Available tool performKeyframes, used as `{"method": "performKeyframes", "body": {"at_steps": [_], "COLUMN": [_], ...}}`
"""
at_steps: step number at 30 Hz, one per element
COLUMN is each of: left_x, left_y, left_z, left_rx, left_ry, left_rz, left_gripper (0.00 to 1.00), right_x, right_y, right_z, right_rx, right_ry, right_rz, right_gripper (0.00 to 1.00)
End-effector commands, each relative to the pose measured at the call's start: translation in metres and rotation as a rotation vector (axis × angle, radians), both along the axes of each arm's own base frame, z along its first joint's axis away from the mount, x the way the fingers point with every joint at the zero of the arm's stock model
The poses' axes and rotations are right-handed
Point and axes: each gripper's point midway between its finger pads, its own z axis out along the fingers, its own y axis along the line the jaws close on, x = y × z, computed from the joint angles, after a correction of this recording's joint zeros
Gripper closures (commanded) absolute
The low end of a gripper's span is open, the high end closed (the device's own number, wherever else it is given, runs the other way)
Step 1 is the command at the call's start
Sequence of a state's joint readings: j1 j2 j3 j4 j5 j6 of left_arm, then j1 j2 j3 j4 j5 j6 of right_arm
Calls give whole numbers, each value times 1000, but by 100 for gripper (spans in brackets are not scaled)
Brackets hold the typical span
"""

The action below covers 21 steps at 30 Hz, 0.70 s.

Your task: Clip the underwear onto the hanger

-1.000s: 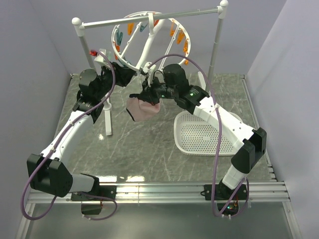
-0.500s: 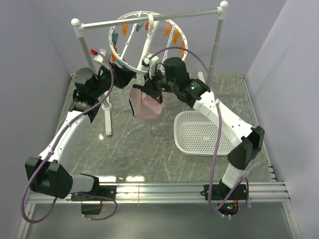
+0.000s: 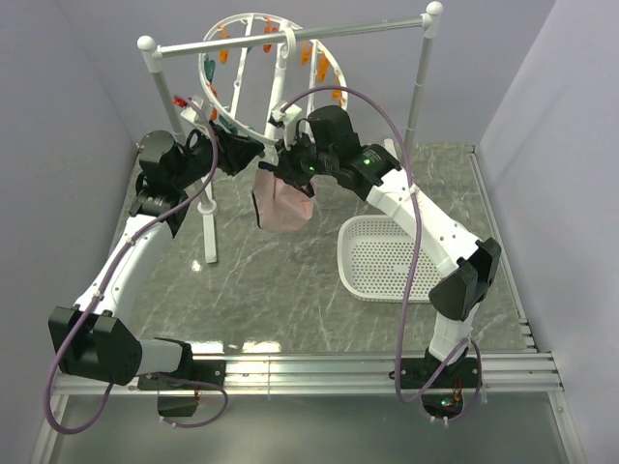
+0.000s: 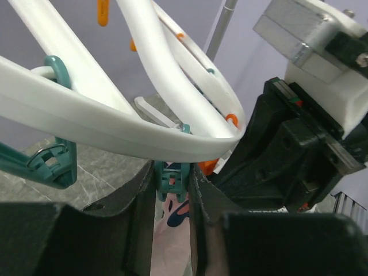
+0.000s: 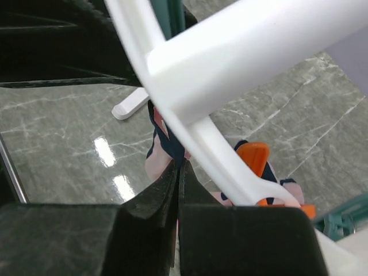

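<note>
**A:** Looking down from the top camera first, where is the underwear (image 3: pixel 283 205)?

**B:** It hangs above the surface (image 3: pixel 271 280), just under the near edge of the hanger (image 3: pixel 279 77), which hangs tilted from the white rail stand (image 3: pixel 290 35). Both hands meet there: the left hand (image 3: pixel 250 155) comes in from the left and the right hand (image 3: pixel 288 166) from the right. A white basket (image 3: pixel 387 259) lies to the right, well apart.

**A:** And the left wrist view?

**B:** Its fingers (image 4: pixel 144 201) press on both sides of a teal clip (image 4: pixel 171 183) under the ring. Pink fabric shows just below. I cannot tell whether the clip bites it.

**A:** And the right wrist?

**B:** That hand is squeezed together on the garment's navy edge, near an orange clip (image 5: pixel 252 154).
</note>
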State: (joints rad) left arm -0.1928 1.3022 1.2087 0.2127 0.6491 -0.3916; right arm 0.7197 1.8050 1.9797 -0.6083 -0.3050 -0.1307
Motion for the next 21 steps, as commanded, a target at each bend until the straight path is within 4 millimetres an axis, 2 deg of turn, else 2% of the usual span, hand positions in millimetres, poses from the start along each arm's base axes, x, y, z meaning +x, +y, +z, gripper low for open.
{"method": "performKeyframes", "body": {"at_steps": [1,8,14,21], "left_x": [-14,-17,-17,-19], "left_y": [-6,-12,-13,-15], "left_z": [18,13,9,6], "left_rx": [-13,4,18,24], "left_ry": [-45,-33,-33,-30], "left_rz": [-75,-126,-138,-160], "left_gripper": [100,100,100,100], "right_x": [9,11,2,3], "right_y": [-2,0,3,4], "right_z": [17,28,45,46], "right_rx": [4,35,63,50], "right_ry": [-52,-79,-125,-140], "right_rz": [-29,-49,-13,-5], "right_gripper": [100,100,100,100]}}
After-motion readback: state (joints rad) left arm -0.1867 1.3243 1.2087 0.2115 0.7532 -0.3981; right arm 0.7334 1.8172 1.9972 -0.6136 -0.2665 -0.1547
